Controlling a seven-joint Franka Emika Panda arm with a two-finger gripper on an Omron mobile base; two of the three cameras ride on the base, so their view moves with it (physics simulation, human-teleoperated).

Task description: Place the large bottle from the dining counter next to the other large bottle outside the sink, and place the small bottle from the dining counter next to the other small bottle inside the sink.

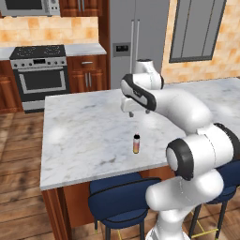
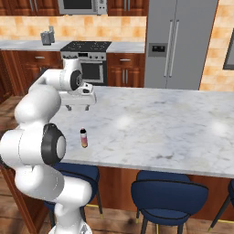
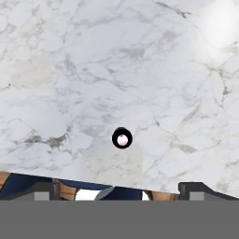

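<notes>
Left base view showed the veined marble tabletop (image 1: 84, 136), the small bottle (image 1: 136, 143) upright near its front edge above blue stools (image 1: 119, 201); the pincer (image 1: 132, 113) hung wide apart above, empty.

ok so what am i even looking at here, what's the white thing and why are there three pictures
The white thing is a robot arm on a base that can drive, in a computer-rendered kitchen. Two pictures come from cameras on the base, one behind the arm to its left and one to its right, so they show the same scene from two sides. The third comes from a camera on the hand, looking straight down.

The arm reaches over the dining counter, a marble island with blue stools tucked under it. Its gripper hangs above the marble with its jaws open, holding nothing.

On the counter stands the small bottle, upright, pale orange-pink with a dark cap. In the hand view it shows from above as a dark ring with a pale middle, between the two finger tips and a little ahead of them.

Behind are a stove and a steel fridge.
</notes>
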